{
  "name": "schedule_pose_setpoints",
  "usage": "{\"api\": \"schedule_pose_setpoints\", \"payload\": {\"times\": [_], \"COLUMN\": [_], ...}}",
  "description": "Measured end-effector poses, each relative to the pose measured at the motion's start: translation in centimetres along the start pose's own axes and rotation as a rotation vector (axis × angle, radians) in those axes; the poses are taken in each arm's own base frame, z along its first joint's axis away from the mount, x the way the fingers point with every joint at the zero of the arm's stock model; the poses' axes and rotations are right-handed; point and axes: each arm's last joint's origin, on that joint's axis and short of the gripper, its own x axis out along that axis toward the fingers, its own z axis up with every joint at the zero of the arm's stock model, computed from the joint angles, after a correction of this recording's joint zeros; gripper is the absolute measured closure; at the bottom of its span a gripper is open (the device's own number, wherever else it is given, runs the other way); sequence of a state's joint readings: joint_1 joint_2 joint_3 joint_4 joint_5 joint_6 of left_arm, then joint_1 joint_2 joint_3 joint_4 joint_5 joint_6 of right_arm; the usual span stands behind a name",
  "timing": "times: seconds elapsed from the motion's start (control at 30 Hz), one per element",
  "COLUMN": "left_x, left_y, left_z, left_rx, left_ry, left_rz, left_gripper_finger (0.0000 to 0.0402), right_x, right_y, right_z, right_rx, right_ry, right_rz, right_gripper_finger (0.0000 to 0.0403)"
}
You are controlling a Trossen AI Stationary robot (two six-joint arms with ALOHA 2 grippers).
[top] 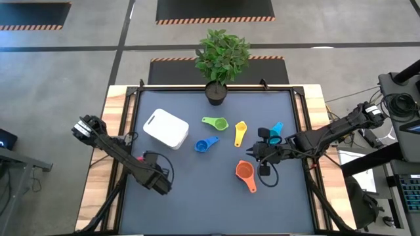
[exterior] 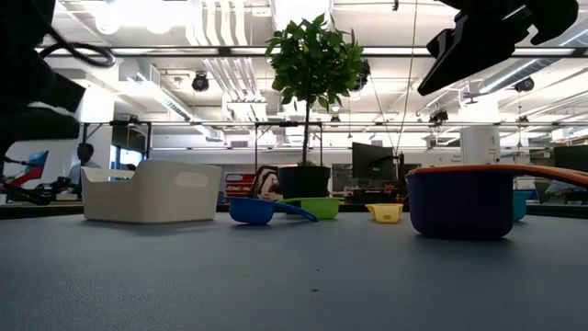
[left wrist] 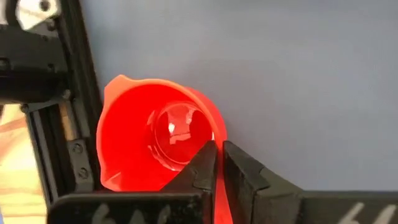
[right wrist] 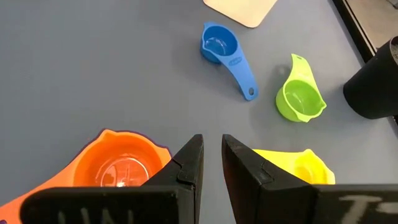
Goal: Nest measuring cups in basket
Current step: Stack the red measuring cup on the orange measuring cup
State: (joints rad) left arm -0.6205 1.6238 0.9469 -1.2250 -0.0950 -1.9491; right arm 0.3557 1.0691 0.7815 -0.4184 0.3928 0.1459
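1. The red cup [left wrist: 158, 140] sits on the mat near the table's left edge rail. The left gripper [left wrist: 217, 163] is pinched on the cup's flat handle, fingers pressed tight with the handle edge between them.
2. Risk: the hold is on a thin handle only. The bowl may swing or twist in the fingers on lifting, and the cup could slip out before reaching the basket [top: 166, 128].
3. Risk: the cup lies just beside the rail, so a tilted lift may catch the rail.
4. The basket stands well apart from this cup, toward the plant pot [top: 216, 93]. A low carry could strike its wall.
5. The blue cup [top: 205, 144], green cup [top: 215, 122], yellow cup [top: 240, 131] and orange cup [top: 245, 173] lie loose on the mat.
6. The right gripper [right wrist: 212, 163] hovers between orange and yellow cups, fingers slightly apart and empty. A descent here could knock either one.
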Motion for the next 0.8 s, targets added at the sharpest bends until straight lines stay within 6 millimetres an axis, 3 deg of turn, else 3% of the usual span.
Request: {"api": "schedule_pose_setpoints", "payload": {"times": [0.23, 0.43, 0.6, 0.8], "left_x": [-3.5, -8.1, -11.3, -13.8], "left_y": [-1.1, -2.9, -5.6, -10.1], "left_z": [0.2, 0.6, 1.0, 1.6], "left_rx": [0.069, 0.148, 0.220, 0.361], "left_ry": [-0.043, -0.168, -0.291, -0.411], "left_rz": [-0.106, -0.315, -0.457, -0.498], "left_gripper_finger": [0.0400, 0.0401, 0.0401, 0.0401], "right_x": [-0.6, -2.0, -3.6, -5.6], "right_y": [-0.3, -0.3, 0.3, 1.0], "right_z": [-0.7, -1.1, -1.4, -1.7], "right_rx": [0.015, 0.042, 0.048, 0.025], "right_ry": [0.054, 0.066, 0.031, -0.054], "right_rz": [-0.007, 0.008, 0.035, 0.040], "right_gripper_finger": [0.0355, 0.0355, 0.0355, 0.0355]}}
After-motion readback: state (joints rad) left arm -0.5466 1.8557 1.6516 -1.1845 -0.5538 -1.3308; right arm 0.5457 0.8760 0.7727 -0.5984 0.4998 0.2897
